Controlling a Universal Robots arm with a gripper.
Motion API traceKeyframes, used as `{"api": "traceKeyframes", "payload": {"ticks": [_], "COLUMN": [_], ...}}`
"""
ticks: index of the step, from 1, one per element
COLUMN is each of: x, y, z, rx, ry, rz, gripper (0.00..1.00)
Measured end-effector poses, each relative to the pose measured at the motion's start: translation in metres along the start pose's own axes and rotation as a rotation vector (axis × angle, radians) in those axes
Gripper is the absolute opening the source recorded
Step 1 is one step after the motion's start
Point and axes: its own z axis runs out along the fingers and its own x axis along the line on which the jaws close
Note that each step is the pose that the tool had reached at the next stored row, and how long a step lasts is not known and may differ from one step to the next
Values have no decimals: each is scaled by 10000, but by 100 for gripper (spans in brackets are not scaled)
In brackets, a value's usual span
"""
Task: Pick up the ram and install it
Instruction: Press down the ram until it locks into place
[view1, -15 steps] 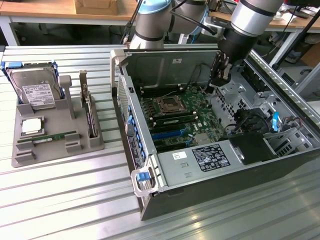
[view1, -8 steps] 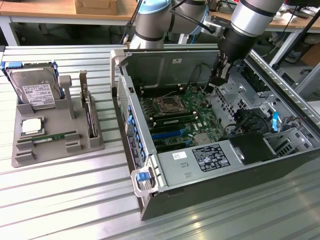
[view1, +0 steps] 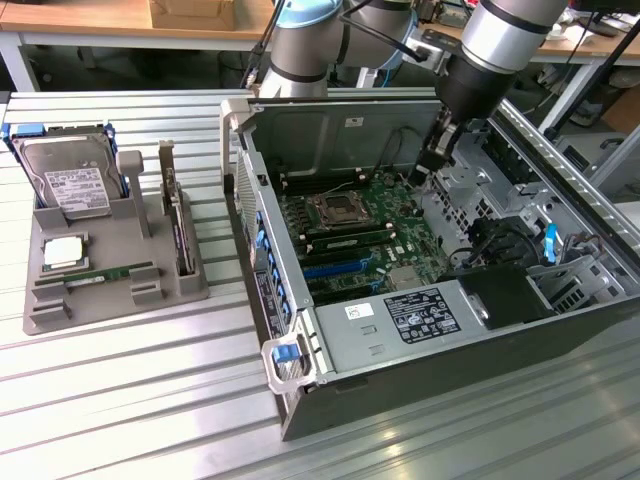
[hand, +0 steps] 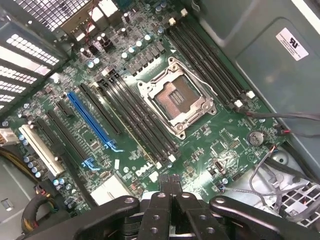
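The robot arm (view1: 505, 40) reached down from the top of the exterior view toward that view's right, its silver upper segment passing into a black wrist (view1: 470, 90). Below the wrist the gripper (view1: 432, 160) pointed downward. In the wrist view the gripper (hand: 169, 186) had its two black fingers (hand: 162, 197) pressed together, with nothing between them.

one open pc case (view1: 420, 330) on desk (view1: 120, 400), one motherboard (hand: 150, 100) inside, one empty cpu socket (hand: 176, 96). one grey parts tray (view1: 110, 265): one hard drive (view1: 72, 180), one cpu chip (view1: 62, 252), one ram stick (view1: 105, 273), one expansion card (view1: 178, 225). second ram stick (view1: 350, 235) sits in board slot, so two total. one blue slot (hand: 90, 122), one white slot (hand: 41, 150). one robot arm, one pincer (hand: 170, 186).
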Motion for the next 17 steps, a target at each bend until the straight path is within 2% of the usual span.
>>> {"api": "traceKeyframes", "payload": {"ticks": [11,13,17], "x": [0,0,0], "y": [0,0,0], "z": [0,0,0], "rx": [-53,-73,-90], "ry": [-118,-162,-199], "rz": [1539,2110,2587], "gripper": [11,11,11]}}
